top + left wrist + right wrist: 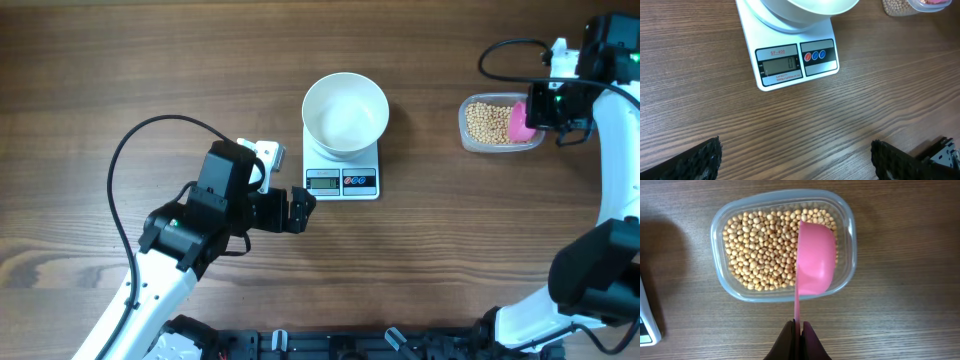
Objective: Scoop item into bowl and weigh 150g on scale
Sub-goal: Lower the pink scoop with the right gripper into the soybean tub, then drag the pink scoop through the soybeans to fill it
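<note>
Bowl (345, 115) sits empty on scale (342, 181); beans (760, 250) unscooped, well apart from scale, right gripper (797, 328) clamping scoop (815, 260); left gripper (302, 210) released.

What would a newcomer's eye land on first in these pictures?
Probably the bright pink scoop, pinched by its handle in the right gripper and poised empty over a clear tub of tan beans at the table's right. Next, the empty white bowl sitting on the small white scale mid-table, with the left gripper wide open close by.
</note>
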Controlling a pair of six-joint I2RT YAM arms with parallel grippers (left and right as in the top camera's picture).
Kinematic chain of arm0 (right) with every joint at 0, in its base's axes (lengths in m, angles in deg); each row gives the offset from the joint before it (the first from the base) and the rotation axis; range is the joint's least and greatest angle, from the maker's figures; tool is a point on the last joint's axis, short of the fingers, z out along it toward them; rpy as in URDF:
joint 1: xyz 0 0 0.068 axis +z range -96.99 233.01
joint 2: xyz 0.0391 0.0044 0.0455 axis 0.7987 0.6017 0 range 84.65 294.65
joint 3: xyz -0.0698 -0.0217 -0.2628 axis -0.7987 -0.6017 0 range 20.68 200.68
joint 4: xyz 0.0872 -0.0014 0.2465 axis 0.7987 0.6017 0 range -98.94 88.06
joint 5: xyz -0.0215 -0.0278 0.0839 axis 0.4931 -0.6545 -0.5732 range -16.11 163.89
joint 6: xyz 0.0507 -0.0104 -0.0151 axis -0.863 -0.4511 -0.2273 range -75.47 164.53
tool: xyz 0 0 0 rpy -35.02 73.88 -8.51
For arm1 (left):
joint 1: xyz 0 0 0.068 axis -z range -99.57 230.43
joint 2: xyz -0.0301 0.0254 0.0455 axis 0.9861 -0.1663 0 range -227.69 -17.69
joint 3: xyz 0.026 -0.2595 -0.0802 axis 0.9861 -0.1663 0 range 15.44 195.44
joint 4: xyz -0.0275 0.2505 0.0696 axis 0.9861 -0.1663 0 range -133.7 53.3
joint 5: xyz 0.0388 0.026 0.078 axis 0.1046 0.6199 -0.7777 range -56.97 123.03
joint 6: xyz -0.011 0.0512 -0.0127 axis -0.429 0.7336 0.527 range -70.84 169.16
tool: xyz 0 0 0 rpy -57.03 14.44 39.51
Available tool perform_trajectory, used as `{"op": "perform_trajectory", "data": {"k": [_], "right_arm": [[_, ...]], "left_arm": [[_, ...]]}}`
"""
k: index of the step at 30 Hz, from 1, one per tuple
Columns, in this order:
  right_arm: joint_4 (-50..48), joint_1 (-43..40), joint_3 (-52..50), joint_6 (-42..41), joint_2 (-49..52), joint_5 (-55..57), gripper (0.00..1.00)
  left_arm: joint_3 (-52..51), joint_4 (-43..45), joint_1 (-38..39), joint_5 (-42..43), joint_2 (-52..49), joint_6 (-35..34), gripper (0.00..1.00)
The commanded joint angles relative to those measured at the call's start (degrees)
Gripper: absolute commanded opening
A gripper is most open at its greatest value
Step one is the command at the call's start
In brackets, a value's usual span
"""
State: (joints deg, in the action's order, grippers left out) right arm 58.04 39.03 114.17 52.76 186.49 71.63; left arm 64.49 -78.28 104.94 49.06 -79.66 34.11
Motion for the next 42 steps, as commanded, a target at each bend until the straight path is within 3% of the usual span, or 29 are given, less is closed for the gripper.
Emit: {"op": "perform_trajectory", "data": {"k": [1, 19, 42], "right_arm": [[-0.07, 1.44, -0.33, 1.07, 2.69, -1.2, 0.04], [1.2, 1.88, -0.42, 3.82, 5.64, -10.75, 0.04], [-2.45, -9.09, -6.21, 6.73, 5.64, -31.74, 0.04]], "left_arm": [[0.57, 0.17, -0.37, 0.87, -0.13, 1.18, 1.0], [0.57, 0.17, -0.37, 0.87, -0.13, 1.18, 1.0], [0.57, 0.17, -0.37, 0.87, -0.13, 1.18, 1.0]]}}
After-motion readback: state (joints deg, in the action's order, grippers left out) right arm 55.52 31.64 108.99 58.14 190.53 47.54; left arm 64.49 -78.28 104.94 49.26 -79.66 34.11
